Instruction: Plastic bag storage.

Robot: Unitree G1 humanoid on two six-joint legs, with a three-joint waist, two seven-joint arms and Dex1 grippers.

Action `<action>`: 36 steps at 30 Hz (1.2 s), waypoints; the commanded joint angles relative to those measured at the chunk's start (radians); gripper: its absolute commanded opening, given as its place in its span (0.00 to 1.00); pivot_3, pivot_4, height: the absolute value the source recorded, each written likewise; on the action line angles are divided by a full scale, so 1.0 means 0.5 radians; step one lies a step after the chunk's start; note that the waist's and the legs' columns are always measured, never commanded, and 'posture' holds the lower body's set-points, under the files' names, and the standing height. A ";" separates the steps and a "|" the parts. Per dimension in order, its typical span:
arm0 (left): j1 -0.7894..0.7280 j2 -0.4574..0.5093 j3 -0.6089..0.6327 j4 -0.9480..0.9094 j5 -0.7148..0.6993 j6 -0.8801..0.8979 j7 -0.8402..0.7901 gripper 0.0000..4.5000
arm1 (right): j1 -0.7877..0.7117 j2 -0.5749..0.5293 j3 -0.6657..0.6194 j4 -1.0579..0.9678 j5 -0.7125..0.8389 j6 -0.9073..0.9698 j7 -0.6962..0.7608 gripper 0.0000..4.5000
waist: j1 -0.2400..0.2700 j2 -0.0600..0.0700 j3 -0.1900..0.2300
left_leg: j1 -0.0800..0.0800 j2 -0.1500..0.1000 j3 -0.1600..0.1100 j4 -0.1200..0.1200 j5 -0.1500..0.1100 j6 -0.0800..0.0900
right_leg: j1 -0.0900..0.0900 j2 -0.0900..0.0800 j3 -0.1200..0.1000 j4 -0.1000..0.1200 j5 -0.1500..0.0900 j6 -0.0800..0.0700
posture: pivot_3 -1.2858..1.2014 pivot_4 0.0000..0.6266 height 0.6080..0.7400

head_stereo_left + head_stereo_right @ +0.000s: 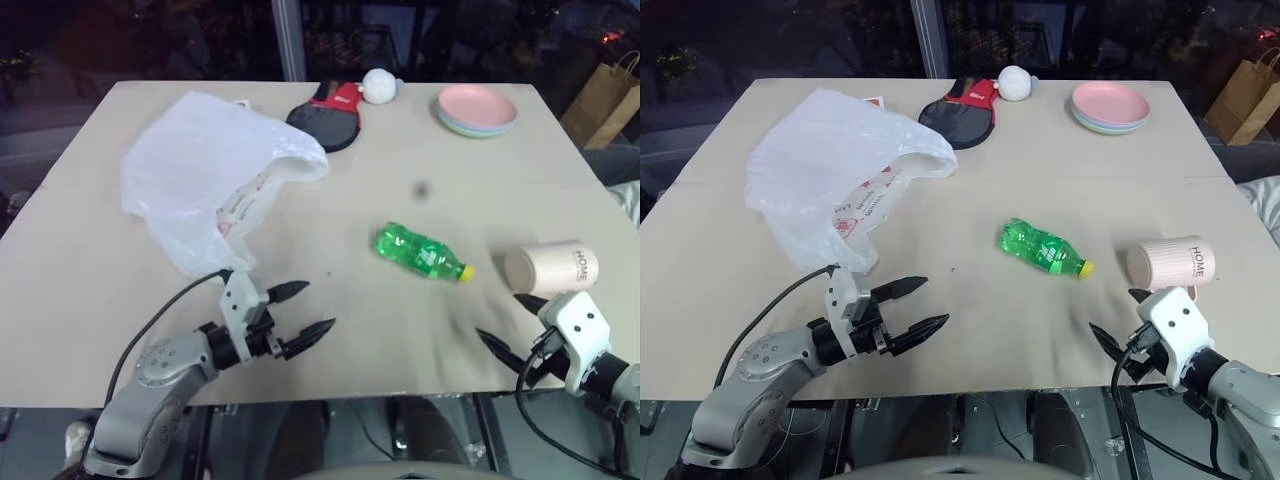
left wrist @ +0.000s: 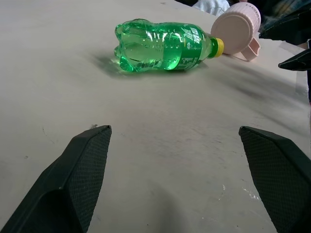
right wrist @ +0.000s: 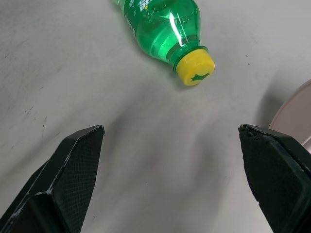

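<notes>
1. Left eye view showed the plastic bag [image 1: 213, 175] lying loose and puffed on the table [image 1: 90, 290], untouched by either arm, so the storage looked not yet begun.
2. Taking the green bottle [image 1: 420, 253] as landmark, the bag lay well apart from it, toward the robot's left and somewhat farther from the robot.
3. The left gripper [image 1: 303, 316] hovered just nearer the robot than the bag's near edge, its two black fingers spread wide and holding nothing; in the left wrist view its fingers [image 2: 82, 170] framed bare tabletop, with the bottle lying beyond them.
4. The right gripper [image 1: 1118, 327] stood on the bottle's other side, near the table's front edge, likewise released and empty. In the right wrist view its fingers [image 3: 68, 174] stood wide apart, with the bottle's yellow cap [image 3: 195, 66] beyond them.
5. What was left, by my judgement: all of it. The bag had still to be gathered, flattened or folded, and put away; no container plainly meant for it could be made out.
6. The bag's long axis ran slantwise, from the far left corner region down toward the left gripper. Its opening and the red-printed panel [image 1: 865, 205] faced the bottle's side, and the crumpled closed end pointed away from the bottle.
7. A pale cup [image 1: 552, 268] lay on its side just right of the bottle; a paddle [image 1: 328, 117], a white ball [image 1: 379, 86] and stacked plates [image 1: 477, 109] sat beyond it at the far edge.
</notes>
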 commanded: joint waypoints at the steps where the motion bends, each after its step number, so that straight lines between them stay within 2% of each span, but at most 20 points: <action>1: -0.033 -0.014 0.056 -0.036 -0.048 -0.024 0.008 0.97 | -0.030 0.008 0.023 -0.020 -0.014 -0.073 -0.011 1.00 | 0.000 0.000 0.000 | 0.000 0.000 0.000 0.000 0.000 0.000 | 0.000 0.000 0.000 0.000 0.000 0.000 | 0.52 0.24 1.00; 4: -0.224 -0.108 0.094 -0.094 -0.173 0.107 0.189 0.97 | -0.123 0.033 0.083 -0.012 0.024 -0.159 0.009 1.00 | 0.004 0.000 0.000 | 0.000 0.000 0.000 0.001 0.000 0.000 | 0.000 0.000 0.000 0.000 0.000 0.000 | 0.52 0.24 1.00; 8: -0.652 -0.248 0.129 -0.118 -0.284 0.373 0.581 0.97 | -0.257 0.026 0.185 -0.084 0.084 -0.252 0.077 1.00 | 0.011 -0.002 -0.001 | 0.000 -0.001 -0.004 0.005 0.000 0.000 | 0.004 0.002 -0.002 0.002 0.001 0.001 | 0.52 0.24 1.00; 11: -0.990 -0.258 0.081 -0.087 -0.074 0.631 0.971 0.97 | -0.442 -0.001 0.289 -0.088 0.054 -0.268 0.065 1.00 | -0.003 -0.003 -0.001 | 0.001 -0.001 -0.004 0.005 0.000 0.000 | 0.005 0.003 -0.001 0.002 0.001 0.002 | 0.52 0.24 1.00; 14: -1.210 -0.232 0.047 -0.051 0.051 0.892 1.207 0.97 | -0.594 -0.016 0.364 -0.073 0.046 -0.229 0.034 1.00 | -0.006 -0.004 0.000 | 0.001 -0.001 -0.005 0.005 0.000 0.000 | 0.005 0.005 0.000 0.002 0.006 0.009 | 0.52 0.24 1.00; 19: -1.457 0.192 -0.338 0.181 0.854 0.949 1.444 0.97 | -0.856 -0.026 0.462 -0.020 0.046 -0.165 -0.002 1.00 | -0.006 -0.004 0.000 | 0.001 -0.001 -0.006 0.000 0.000 0.000 | 0.004 0.006 0.000 0.002 0.007 0.006 | 0.52 0.24 1.00; 21: -1.516 0.272 -0.465 0.263 1.041 1.084 1.497 0.97 | -0.925 -0.027 0.477 -0.003 0.055 -0.139 -0.010 1.00 | -0.004 -0.004 0.001 | 0.001 -0.002 -0.005 0.000 0.000 0.000 | 0.003 0.006 0.000 0.001 0.007 0.006 | 0.52 0.24 1.00; 27: -1.560 0.250 -0.648 0.467 1.265 1.218 1.417 0.97 | -0.991 -0.028 0.512 0.007 0.046 -0.108 -0.027 1.00 | 0.008 -0.005 0.001 | -0.003 -0.003 -0.005 0.000 0.000 0.000 | 0.003 0.004 -0.001 -0.001 0.010 0.002 | 0.52 0.24 1.00; 36: -1.709 0.179 -0.714 1.046 1.460 0.992 1.341 0.97 | -0.980 -0.016 0.519 -0.057 0.044 -0.068 -0.090 1.00 | -0.002 -0.005 0.001 | -0.001 -0.003 -0.005 0.001 0.000 0.000 | 0.003 0.004 -0.001 0.001 0.010 0.002 | 0.52 0.24 1.00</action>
